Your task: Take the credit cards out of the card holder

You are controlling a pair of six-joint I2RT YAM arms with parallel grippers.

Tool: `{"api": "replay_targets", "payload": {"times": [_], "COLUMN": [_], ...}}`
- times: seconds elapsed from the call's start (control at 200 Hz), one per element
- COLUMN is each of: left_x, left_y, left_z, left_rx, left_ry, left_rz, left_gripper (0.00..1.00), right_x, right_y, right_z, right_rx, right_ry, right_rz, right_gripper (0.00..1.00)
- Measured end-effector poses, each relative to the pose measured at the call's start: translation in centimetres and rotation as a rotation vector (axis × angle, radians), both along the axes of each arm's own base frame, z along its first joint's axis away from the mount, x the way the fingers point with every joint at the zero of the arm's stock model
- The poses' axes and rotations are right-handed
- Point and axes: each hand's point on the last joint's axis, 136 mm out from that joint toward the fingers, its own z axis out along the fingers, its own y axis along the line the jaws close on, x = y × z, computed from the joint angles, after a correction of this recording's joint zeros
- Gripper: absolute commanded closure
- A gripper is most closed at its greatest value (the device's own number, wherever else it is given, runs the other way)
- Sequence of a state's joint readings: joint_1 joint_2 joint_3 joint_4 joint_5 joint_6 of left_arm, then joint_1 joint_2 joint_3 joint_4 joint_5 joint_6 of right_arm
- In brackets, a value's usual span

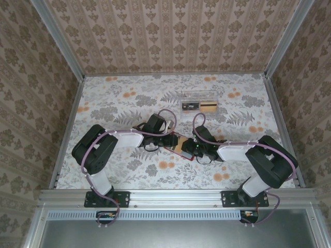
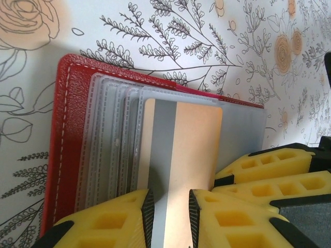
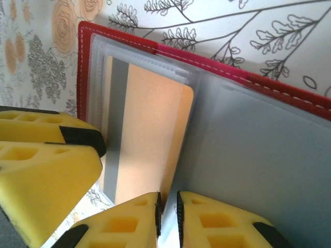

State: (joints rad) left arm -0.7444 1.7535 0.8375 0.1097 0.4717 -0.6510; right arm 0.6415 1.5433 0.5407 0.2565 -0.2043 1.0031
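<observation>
The red card holder (image 2: 70, 129) lies open on the flowered table, mid-table between both arms (image 1: 179, 138). A tan credit card (image 2: 191, 150) with a grey stripe sticks out of its clear pockets. My left gripper (image 2: 169, 199) is closing on that card's near end, which runs between the black pads. My right gripper (image 3: 167, 201) is part open at the edge of the holder's grey-blue inner pocket (image 3: 258, 155), right beside the card (image 3: 150, 134). The left gripper's yellow fingers (image 3: 46, 155) show at the left of the right wrist view. The right gripper's fingers (image 2: 269, 170) show at the right of the left wrist view.
Two cards lie side by side at the back of the table, a dark one (image 1: 190, 105) and a tan one (image 1: 208, 106), by a clear plastic piece (image 1: 199, 96). Patterned walls and metal rails (image 1: 67, 129) close in the table on three sides.
</observation>
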Motion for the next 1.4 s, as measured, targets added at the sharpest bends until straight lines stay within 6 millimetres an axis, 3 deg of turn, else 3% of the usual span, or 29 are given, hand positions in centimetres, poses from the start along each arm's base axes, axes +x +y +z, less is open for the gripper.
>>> {"api": "replay_targets", "payload": {"times": [0.365,0.58,0.765,1.395], "left_x": [0.0,0.0,0.1,0.7], "left_y": [0.1,0.1,0.2,0.9], "left_z": [-0.1,-0.2,-0.3,-0.7], "left_rx": [0.0,0.004,0.007,0.013], "left_ry": [0.001,-0.002,0.004,0.025], "left_rz": [0.003,0.007,0.015,0.05], "left_gripper": [0.76,0.77,0.82,0.85], "right_x": [0.3,0.5,0.4,-1.2], "right_y": [0.2,0.2,-0.2,-5.0], "right_z": [-0.1,-0.1,-0.2,0.2], "right_rx": [0.054,0.075,0.087,0.101], "right_ry": [0.005,0.005,-0.003,-0.008], "right_rz": [-0.012,-0.027,-0.033,-0.118], "right_gripper": [0.84,1.0,1.0,1.0]}}
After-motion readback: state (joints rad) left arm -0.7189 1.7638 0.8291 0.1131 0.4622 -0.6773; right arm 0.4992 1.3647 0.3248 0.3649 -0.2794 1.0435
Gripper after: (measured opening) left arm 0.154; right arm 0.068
